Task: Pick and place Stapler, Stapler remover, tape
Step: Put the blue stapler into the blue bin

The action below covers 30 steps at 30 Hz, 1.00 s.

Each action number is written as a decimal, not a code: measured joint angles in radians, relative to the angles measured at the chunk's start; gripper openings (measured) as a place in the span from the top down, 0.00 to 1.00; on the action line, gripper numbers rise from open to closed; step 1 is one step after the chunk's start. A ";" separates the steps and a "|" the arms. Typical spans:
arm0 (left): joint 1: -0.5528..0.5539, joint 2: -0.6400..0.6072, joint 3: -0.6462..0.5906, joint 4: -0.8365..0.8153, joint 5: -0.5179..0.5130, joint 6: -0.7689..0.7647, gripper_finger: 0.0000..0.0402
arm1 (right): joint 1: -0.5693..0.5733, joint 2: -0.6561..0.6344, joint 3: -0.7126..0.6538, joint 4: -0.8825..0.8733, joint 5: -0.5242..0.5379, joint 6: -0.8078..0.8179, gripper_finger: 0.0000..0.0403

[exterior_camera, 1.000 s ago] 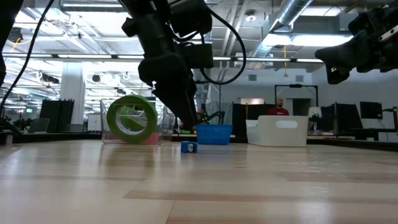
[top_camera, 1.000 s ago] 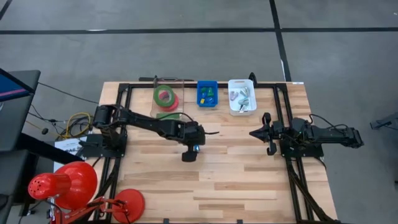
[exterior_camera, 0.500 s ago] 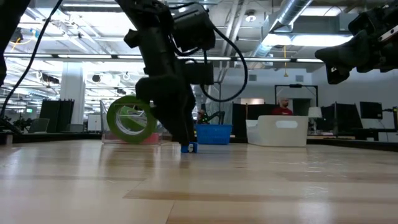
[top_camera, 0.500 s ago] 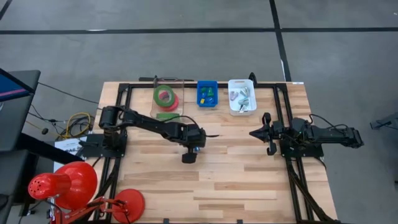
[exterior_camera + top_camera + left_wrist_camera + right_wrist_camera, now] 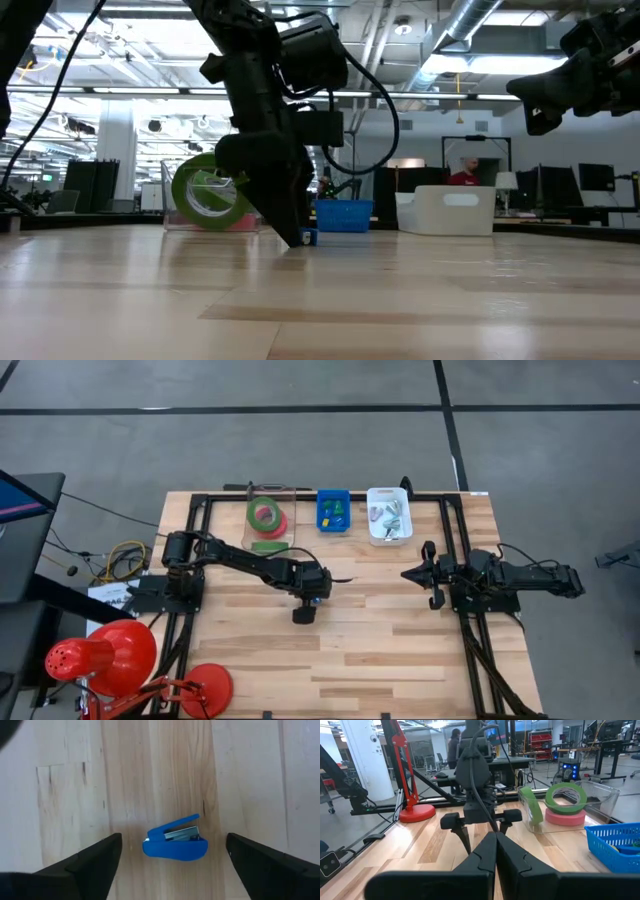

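Note:
A small blue stapler (image 5: 175, 843) lies on its side on the bare wood near the table's middle (image 5: 309, 237). My left gripper (image 5: 173, 839) points steeply down over it, open, with one finger on either side of the stapler and a gap to each. In the high view this gripper (image 5: 311, 601) hides most of the stapler. A green tape roll (image 5: 532, 810) stands on edge against a clear tray (image 5: 268, 520). In the tray a second green roll (image 5: 565, 795) lies on a pink one (image 5: 565, 816). My right gripper (image 5: 495, 847) waits shut at the right (image 5: 426, 574).
A blue basket (image 5: 334, 510) and a white bin (image 5: 389, 515), both with small items, stand at the far edge beside the tray. A red lamp (image 5: 105, 655) sits on the table at the near left corner. Bare wood (image 5: 380, 650) spreads toward the near edge.
My left gripper has sunk toward the table, and its open fingers have come down around the blue stapler. The stapler has stayed where it was.

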 joint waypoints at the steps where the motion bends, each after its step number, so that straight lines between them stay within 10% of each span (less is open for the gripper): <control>1: 0.000 0.000 0.000 0.000 0.000 0.000 0.14 | 0.000 0.000 0.000 0.000 0.000 0.000 1.00; 30: 0.000 0.001 0.000 -0.002 0.025 0.004 0.53 | 0.000 0.000 0.000 0.000 0.000 0.000 1.00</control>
